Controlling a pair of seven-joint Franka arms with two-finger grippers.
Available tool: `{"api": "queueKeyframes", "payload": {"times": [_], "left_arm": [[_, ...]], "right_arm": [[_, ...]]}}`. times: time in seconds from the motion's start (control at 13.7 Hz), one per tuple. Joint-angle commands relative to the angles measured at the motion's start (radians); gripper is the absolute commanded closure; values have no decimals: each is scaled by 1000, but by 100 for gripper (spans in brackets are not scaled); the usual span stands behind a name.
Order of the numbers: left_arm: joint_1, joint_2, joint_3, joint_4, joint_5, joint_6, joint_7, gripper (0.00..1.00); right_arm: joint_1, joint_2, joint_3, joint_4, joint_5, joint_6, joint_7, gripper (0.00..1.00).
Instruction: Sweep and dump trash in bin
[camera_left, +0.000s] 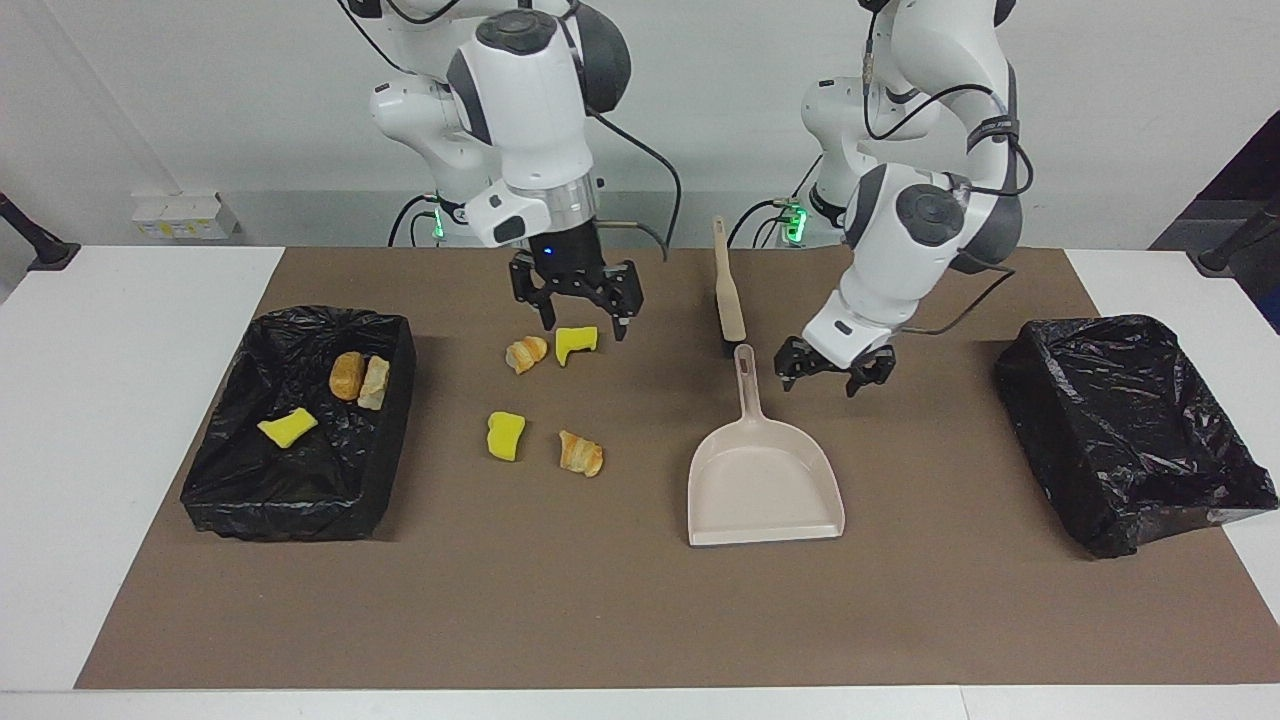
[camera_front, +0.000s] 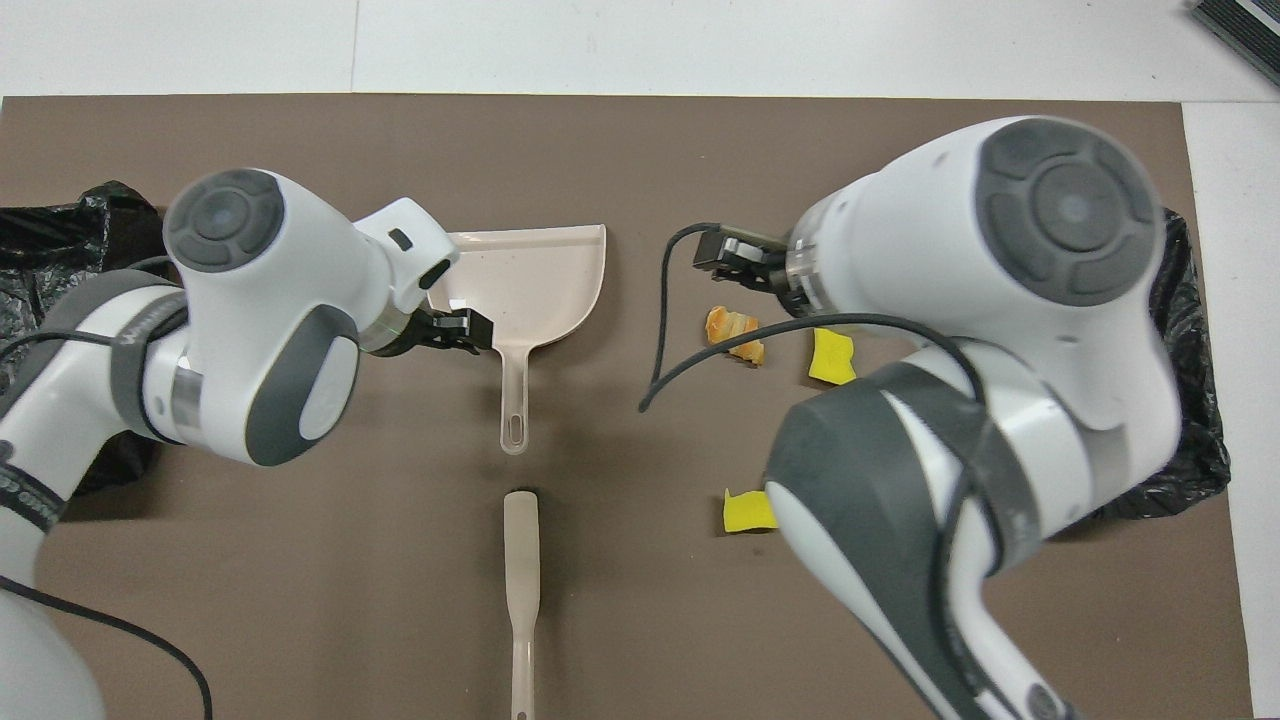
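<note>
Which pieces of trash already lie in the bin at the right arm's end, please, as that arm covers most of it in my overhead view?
Observer: Three lie in the bin: a yellow sponge chunk, a brown bread roll and a pale bread piece.
Operator: Thank you. Is the right claw touching anything?
Observer: It seems not. The right claw hangs open and empty high above the mat.
Operator: And the left claw?
Observer: The left claw hangs open and empty in the air beside the handle of the dustpan, not touching it.
</note>
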Motion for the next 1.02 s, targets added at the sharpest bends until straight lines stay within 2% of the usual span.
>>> {"api": "queueKeyframes", "payload": {"times": [0.0, 0.29, 0.51, 0.58, 0.66, 0.88, 0.95], "left_arm": [[-41, -39, -29, -113, 52, 90, -144, 0], [-49, -41, -87, -210, 126, 198, -294, 0], [-60, -38, -89, -218, 152, 201, -310, 2], [-60, -38, -89, -218, 164, 201, -308, 12], [-60, -38, -89, -218, 167, 201, -308, 28], [-58, -35, -94, -217, 169, 197, -296, 100], [-58, -29, -94, -204, 169, 183, -296, 100]], "right_arm": [[-81, -105, 9, -45, -2, -87, -82, 0], [-140, -202, 9, -37, -2, -240, -170, 0], [-186, -208, 7, -4, 0, -301, -256, 0], [-193, -195, 6, 31, -4, -336, -283, 0], [-203, -184, 6, 57, -4, -374, -319, 0], [-239, -185, 6, 68, -4, -416, -356, 0], [-247, -185, 6, 67, -4, -419, -366, 0]]}}
